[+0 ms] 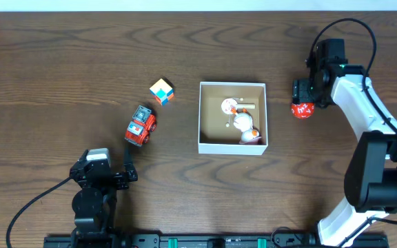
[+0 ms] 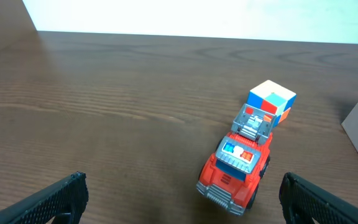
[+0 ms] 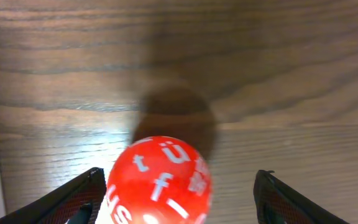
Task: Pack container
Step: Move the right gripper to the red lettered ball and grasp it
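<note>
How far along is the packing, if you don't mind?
Done: a white-and-orange toy lies in the container. In hand: the right gripper, open, straddles the red ball. Remaining: the toy truck and colour cube sit on the table near the open left gripper.

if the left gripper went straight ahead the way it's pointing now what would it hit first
Probably the red toy truck, sitting just ahead of the open left gripper; the coloured cube is behind it.
</note>
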